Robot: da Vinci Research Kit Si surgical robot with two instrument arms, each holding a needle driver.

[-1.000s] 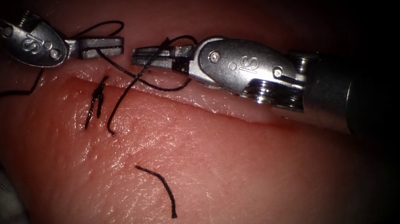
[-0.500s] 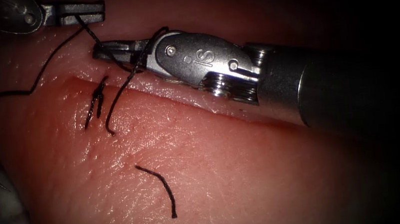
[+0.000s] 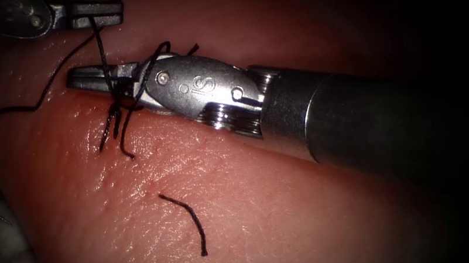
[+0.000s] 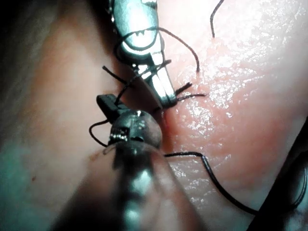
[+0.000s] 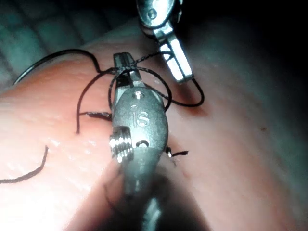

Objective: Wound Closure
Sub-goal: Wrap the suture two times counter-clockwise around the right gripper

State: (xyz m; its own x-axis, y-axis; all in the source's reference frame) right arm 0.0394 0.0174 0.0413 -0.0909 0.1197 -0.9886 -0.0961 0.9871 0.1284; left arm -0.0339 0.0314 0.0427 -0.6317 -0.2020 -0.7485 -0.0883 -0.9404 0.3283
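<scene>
1. Filling most of the endoscope view, the tissue lies with its cut running from upper left toward the right.
2. Coming in from the right, the right tool lies low along the cut, its tip reaching past the stitch. Its jaws look pressed together, and thread is wound around them just behind the tip; whether they also clamp a strand I cannot tell.
3. Sitting above the cut at the upper left, the left tool has its jaws clenched on the thread. From there the strand drops straight down to the right tool's jaws.
4. Another part of the thread runs from the left tool's jaws toward the left edge of the endoscope view in a long dark curve.
5. At the stitch, on the near lip of the cut, short tails of thread stand out of the tissue.
6. A loose cut end of thread lies alone on the tissue, well apart from the stitch.
7. I cannot make out the needle with certainty; neither tool holds it.
</scene>
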